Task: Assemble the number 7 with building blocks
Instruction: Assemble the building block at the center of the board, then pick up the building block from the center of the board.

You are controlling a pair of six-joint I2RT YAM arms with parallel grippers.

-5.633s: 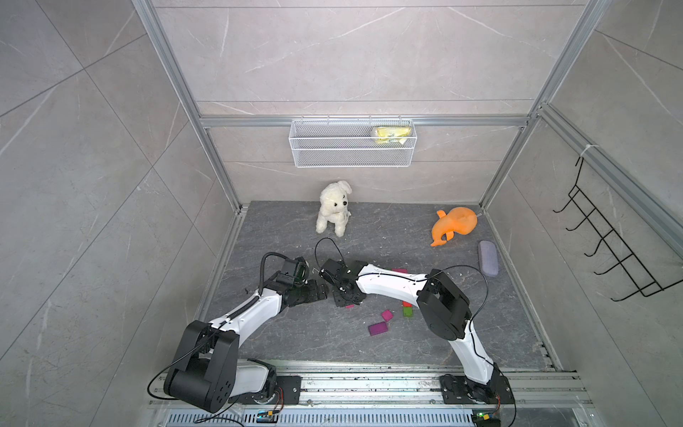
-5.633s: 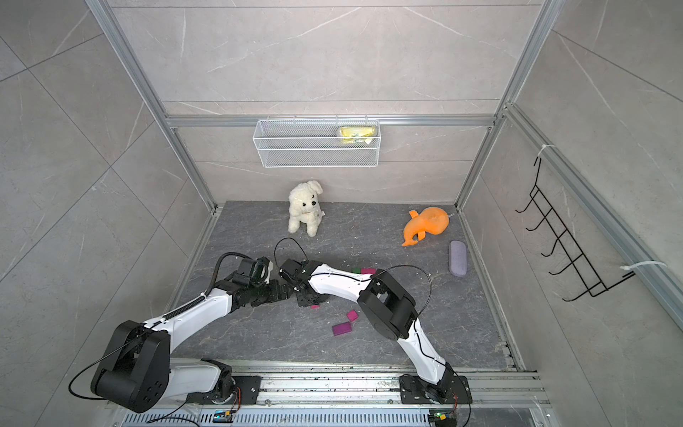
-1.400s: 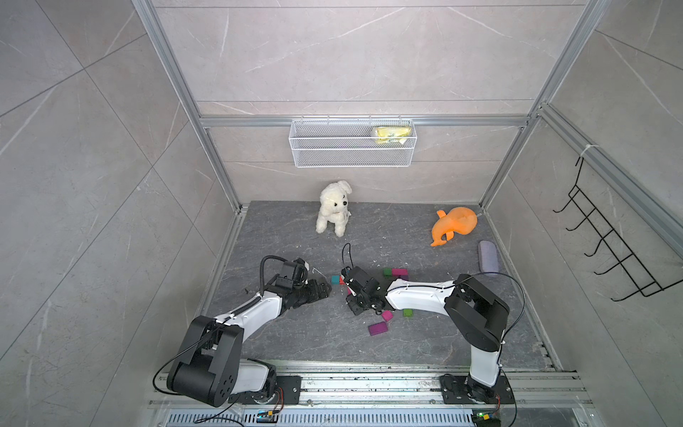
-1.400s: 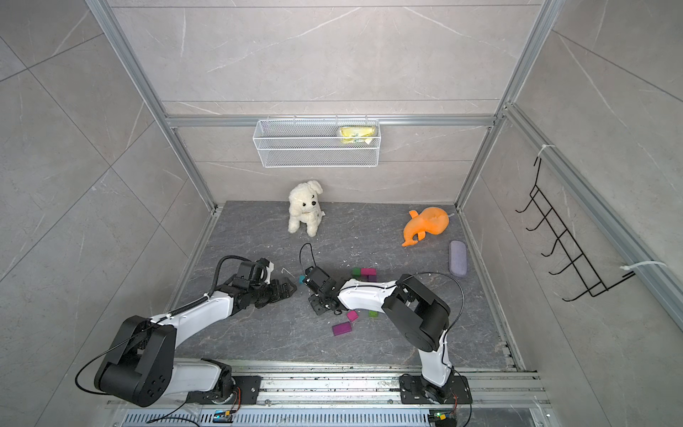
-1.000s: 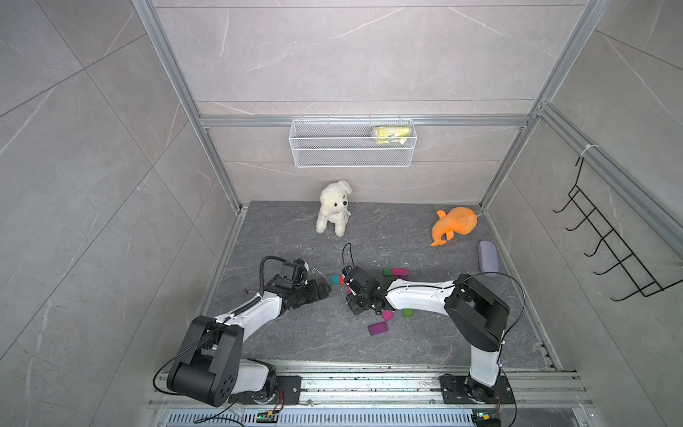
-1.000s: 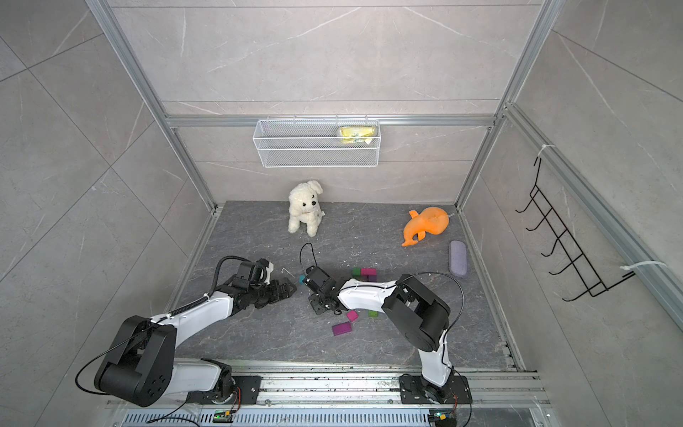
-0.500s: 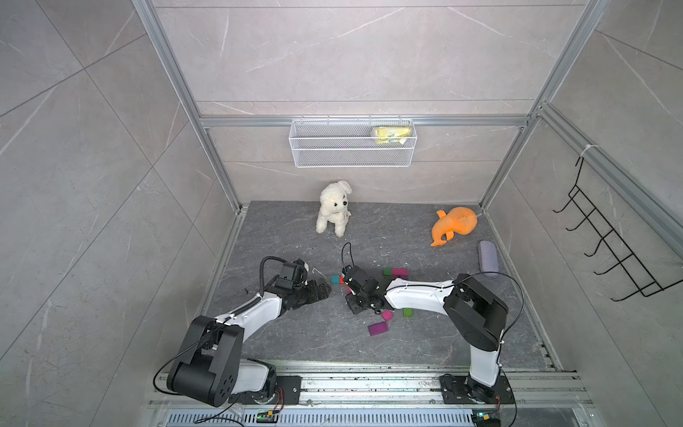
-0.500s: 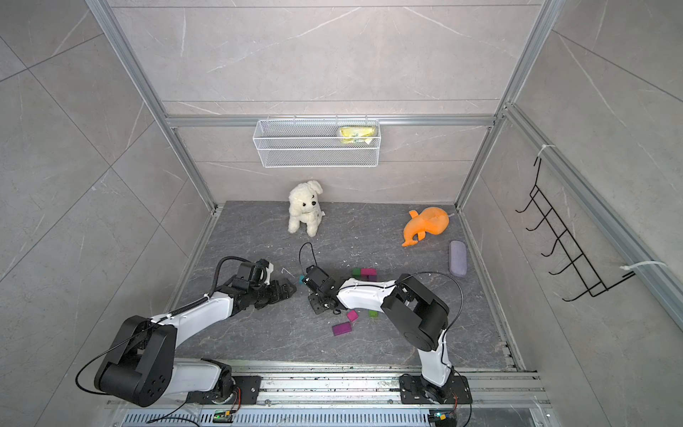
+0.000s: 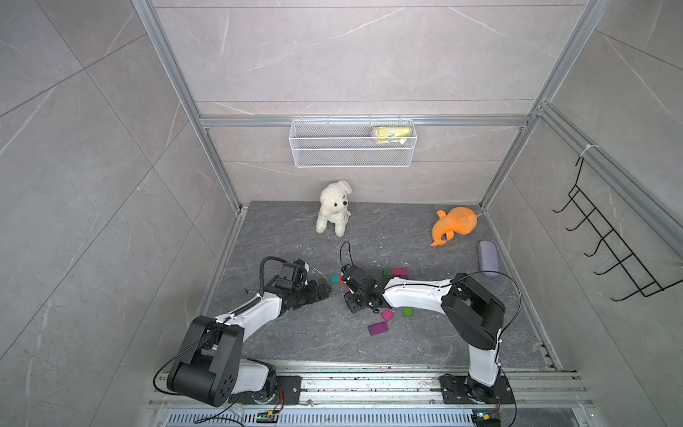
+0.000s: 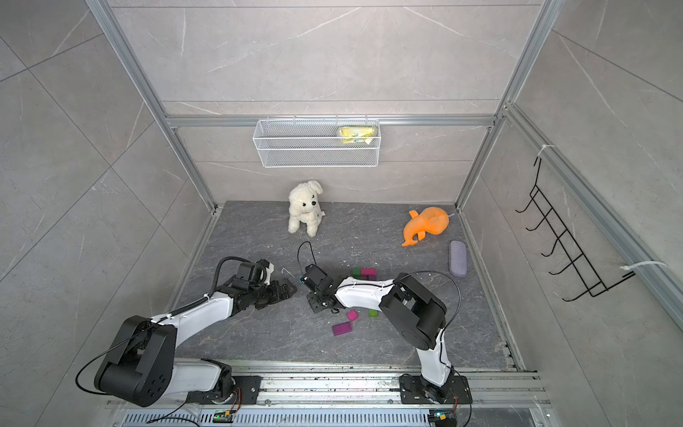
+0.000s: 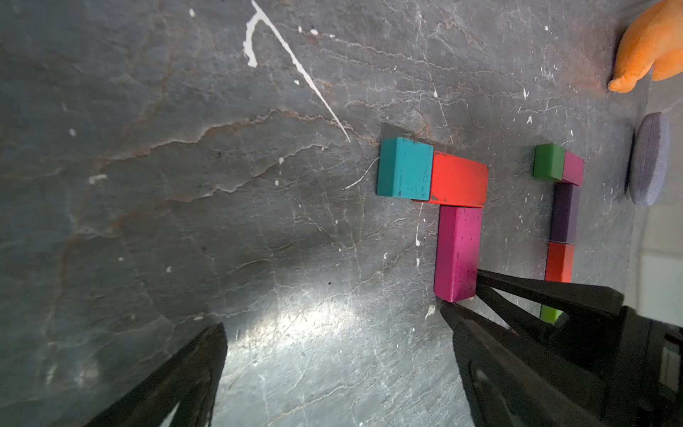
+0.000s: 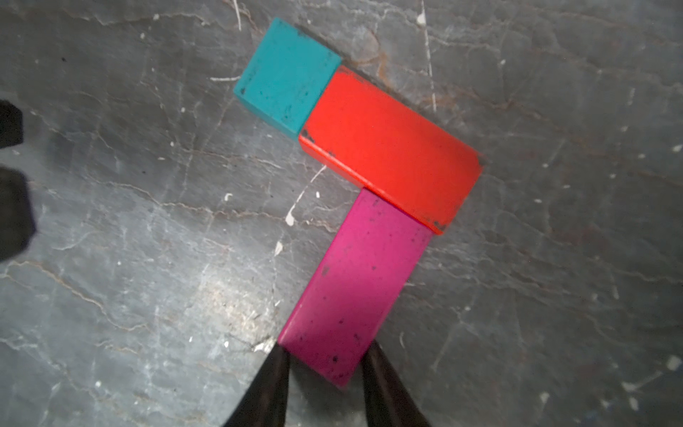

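A teal square (image 12: 286,75), a red block (image 12: 391,148) and a magenta block (image 12: 358,281) lie joined flat as the number 7. My right gripper (image 12: 325,355) is shut on the near end of the magenta block, a fingertip touching each side. From above its wrist covers most of the red and magenta blocks, and the teal one (image 9: 335,280) shows with slivers of them. My left gripper (image 11: 332,332) stands open over bare floor just left of the figure (image 9: 322,291). A second row of building blocks begins at a green one (image 11: 549,161). Loose pink (image 9: 387,315), purple (image 9: 377,328) and green (image 9: 407,312) blocks lie nearer the front.
A white plush dog (image 9: 332,207) sits at the back. An orange soft toy (image 9: 454,225) and a grey-lilac case (image 9: 488,257) lie at the right. A wire basket (image 9: 351,148) hangs on the back wall and black hooks (image 9: 610,251) on the right wall.
Some seconds ago my right gripper was close against the left gripper; it has since moved right and nearer the front. Over the last second neither arm has visibly moved.
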